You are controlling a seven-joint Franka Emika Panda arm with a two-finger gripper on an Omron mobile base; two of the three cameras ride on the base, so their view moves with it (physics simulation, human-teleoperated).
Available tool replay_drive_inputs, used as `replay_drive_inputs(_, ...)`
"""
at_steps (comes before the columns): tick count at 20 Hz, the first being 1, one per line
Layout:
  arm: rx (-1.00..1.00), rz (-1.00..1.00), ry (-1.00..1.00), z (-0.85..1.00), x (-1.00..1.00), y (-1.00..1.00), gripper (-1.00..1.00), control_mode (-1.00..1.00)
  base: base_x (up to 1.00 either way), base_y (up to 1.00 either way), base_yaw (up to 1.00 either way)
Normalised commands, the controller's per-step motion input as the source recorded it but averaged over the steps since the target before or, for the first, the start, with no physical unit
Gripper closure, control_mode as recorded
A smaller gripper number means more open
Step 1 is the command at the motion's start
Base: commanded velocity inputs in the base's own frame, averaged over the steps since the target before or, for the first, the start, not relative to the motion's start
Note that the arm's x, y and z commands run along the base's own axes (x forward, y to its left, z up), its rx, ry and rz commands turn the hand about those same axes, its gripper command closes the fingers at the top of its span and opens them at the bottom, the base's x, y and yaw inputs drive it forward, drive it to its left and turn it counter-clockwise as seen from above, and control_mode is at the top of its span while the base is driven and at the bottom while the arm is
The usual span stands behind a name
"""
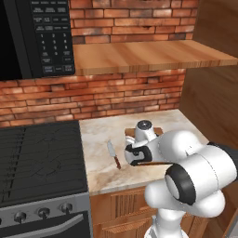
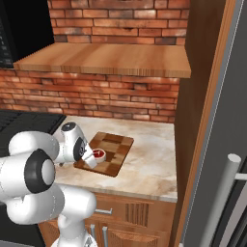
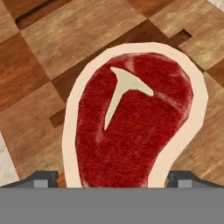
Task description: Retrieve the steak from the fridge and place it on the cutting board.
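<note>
red raw meat with a whitish-pink fat rim and a pale t-shaped streak, the steak takes up the middle of the hand view, lying over the checkered cutting board of dark and light brown wooden blocks. the gripper has one dark finger tip at each lower side of the steak, spread to either edge of it; whether the tips press the meat or stand just clear of it cannot be told. in the right base view the steak sits on the near left part of the cutting board, left of centre in the frame, with the white arm's hand close over it. the board rests on the pale marble counter. at the right edge of that frame stands the dark grey fridge door with its long silver bar handle. in the left base view a small knife with a brown handle lies on the counter just left of the arm, in the middle of the frame.
</note>
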Motion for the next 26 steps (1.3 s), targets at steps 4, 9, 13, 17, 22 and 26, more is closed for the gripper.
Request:
replay_drive_inputs(4, 0.03, -0.04, 0.04, 0.51, -0.16, -0.01, -1.0, -1.0, 0.0, 0.0, 0.0)
replay_drive_inputs(9, 0.05, -0.03, 0.01, 0.59, -0.37, -0.06, -1.0, -1.0, 0.0, 0.0, 0.0)
replay_drive_inputs(13, 0.03, 0.0, 0.06, 0.38, -0.62, -0.09, -1.0, -1.0, 0.0, 0.0, 0.0)
replay_drive_inputs(17, 0.02, 0.01, 0.03, 0.28, -0.81, -0.16, -1.0, -1.0, 0.0, 0.0, 0.0)
replay_drive_inputs(22, 0.06, 0.19, 0.0, 0.59, -0.89, -0.21, -1.0, -1.0, 0.0, 0.0, 0.0)
replay_drive_inputs(26, 0.11, 0.14, 0.01, 0.94, -0.75, -0.12, -1.0, -1.0, 0.0, 0.0, 0.0)
